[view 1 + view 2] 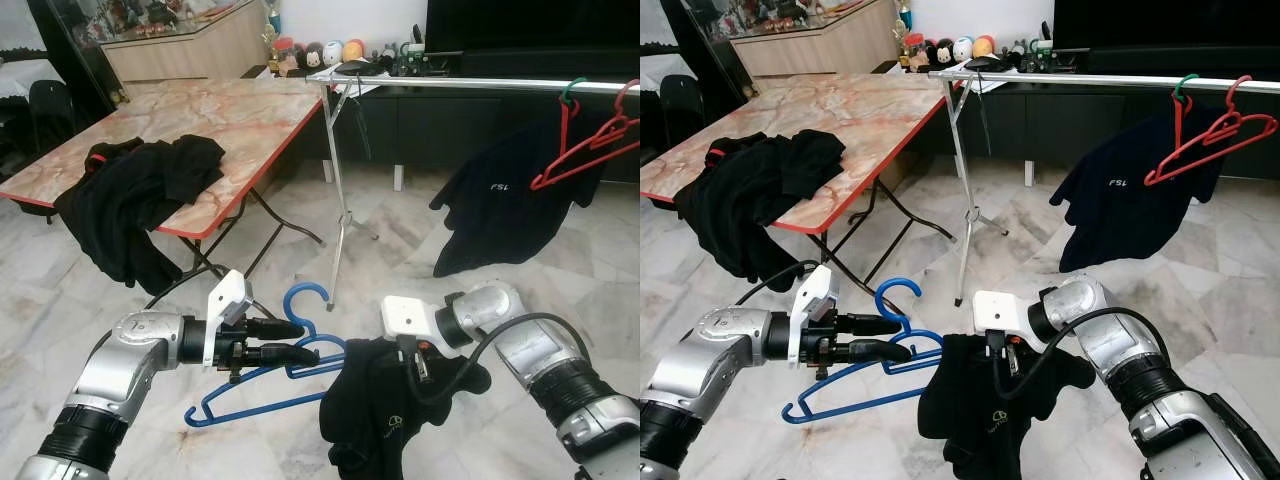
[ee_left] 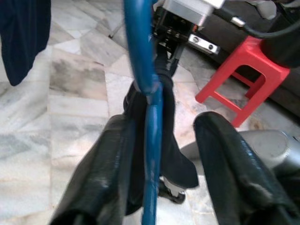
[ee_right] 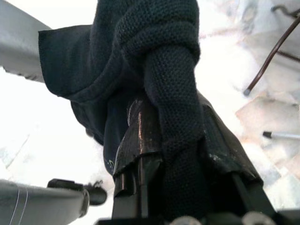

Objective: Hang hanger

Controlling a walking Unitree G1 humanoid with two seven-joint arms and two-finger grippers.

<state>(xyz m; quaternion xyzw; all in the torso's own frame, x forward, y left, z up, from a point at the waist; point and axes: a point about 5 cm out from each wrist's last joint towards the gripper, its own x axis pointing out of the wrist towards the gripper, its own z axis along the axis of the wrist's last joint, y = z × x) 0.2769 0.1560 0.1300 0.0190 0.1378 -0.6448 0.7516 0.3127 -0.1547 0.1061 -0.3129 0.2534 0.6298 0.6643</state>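
Left gripper [image 1: 290,341]: held out over the marble floor [image 1: 60,310], in front of the garment rack [image 1: 470,84]. Its fingers [image 2: 108,173] point toward the right gripper; in the left wrist view they stand spread, with the hanger's blue bar running between them, clear of both.
Blue hanger [image 1: 262,395]: plastic, held up by the black shirt, between the left gripper's open fingers — hook [image 1: 303,297] up and turned toward the rack, the lower bar slanting down toward the floor. Its far shoulder reaches into the black shirt.
Right gripper [image 1: 1002,362]: near the left gripper, on the side under the rack's rail. Its fingers [image 3: 140,136] are pressed together on a bunched fold of the black shirt.
Black shirt [image 1: 385,415]: hangs in a loose bundle from the right gripper, just beside the blue hanger; a small pale logo shows low on the cloth.
Garment rack: a silver rail on a folding leg [image 1: 340,190], standing beyond both grippers.
Dark T-shirt [image 1: 500,205]: already hanging from the rail on a red hanger [image 1: 568,120], white lettering on the chest.
Second red hanger [image 1: 600,140]: bare, hooked on the rail beside the first.
Counter [image 1: 215,120]: a marble-patterned folding top with a red edge, just beside the rack's leg.
Black clothes [image 1: 135,200]: heaped on the counter's near edge, one part drooping over it.
Red stool [image 2: 246,79]: on the floor behind the right arm, seen in the left wrist view.
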